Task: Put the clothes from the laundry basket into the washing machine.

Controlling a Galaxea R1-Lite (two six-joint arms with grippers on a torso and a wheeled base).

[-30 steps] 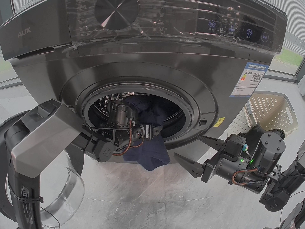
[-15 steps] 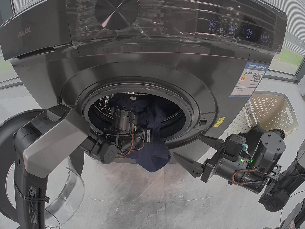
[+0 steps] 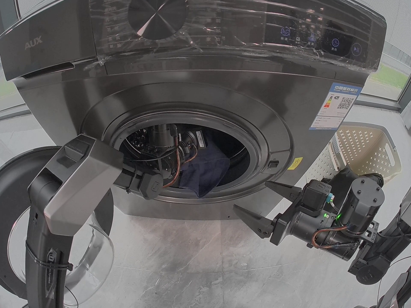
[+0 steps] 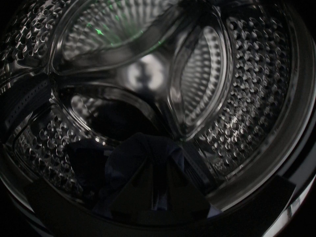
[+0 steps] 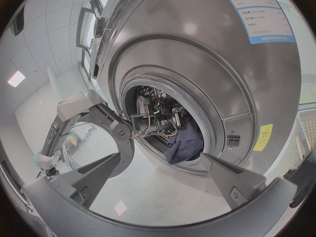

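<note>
The grey washing machine (image 3: 278, 103) stands with its round opening uncovered. My left arm reaches through that opening into the steel drum (image 4: 256, 83). Deep in the drum, my left gripper (image 4: 153, 157) looks shut on a dark blue garment (image 4: 131, 158). One end of the garment (image 3: 205, 172) drapes over the lower lip of the opening, as the right wrist view also shows (image 5: 184, 145). My right gripper (image 3: 266, 205) hangs open and empty in front of the machine, low and to the right of the opening (image 5: 159, 157). The cream perforated laundry basket (image 3: 368, 150) stands to the right of the machine.
The machine's door (image 3: 64, 253), with its clear glass bowl, is swung fully open at the lower left (image 5: 95, 142). Bare grey tiled floor (image 3: 192, 257) lies in front of the machine. A window (image 3: 391, 78) sits behind the basket.
My left arm has pushed up and deeper into the drum. The garment, which hung far below the lip, has been drawn up with it. The right arm has not moved.
</note>
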